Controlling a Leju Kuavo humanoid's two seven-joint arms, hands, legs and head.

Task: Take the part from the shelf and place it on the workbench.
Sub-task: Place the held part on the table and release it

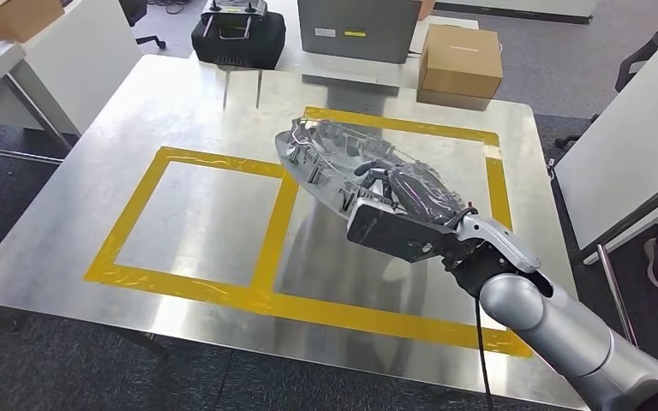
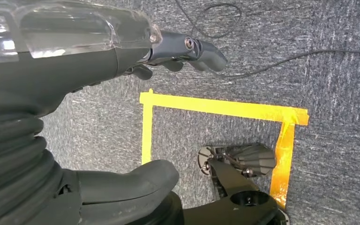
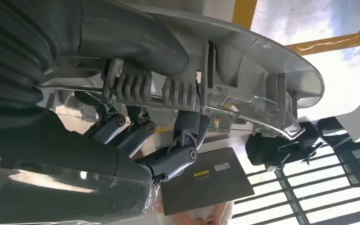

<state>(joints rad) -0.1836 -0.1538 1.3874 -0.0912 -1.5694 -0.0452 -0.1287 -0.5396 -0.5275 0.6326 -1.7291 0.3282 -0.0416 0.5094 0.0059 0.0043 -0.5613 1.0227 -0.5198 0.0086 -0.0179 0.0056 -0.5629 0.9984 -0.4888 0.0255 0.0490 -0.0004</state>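
Cardboard box [image 1: 460, 64] and black case [image 1: 238, 34] beyond surface [image 1: 68, 214] | right hand [image 1: 411, 193] fingers [image 3: 178, 154] grasping grey part [image 1: 330, 154] | left hand [image 2: 98, 51] fingers [image 2: 201, 51] released, holding nothing

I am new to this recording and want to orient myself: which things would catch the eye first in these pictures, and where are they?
First is the grey ribbed part, held by the right hand above the shiny metal workbench, over the right yellow tape rectangle. Next is the brown cardboard box at the workbench's far edge. The left hand hangs over grey carpet.
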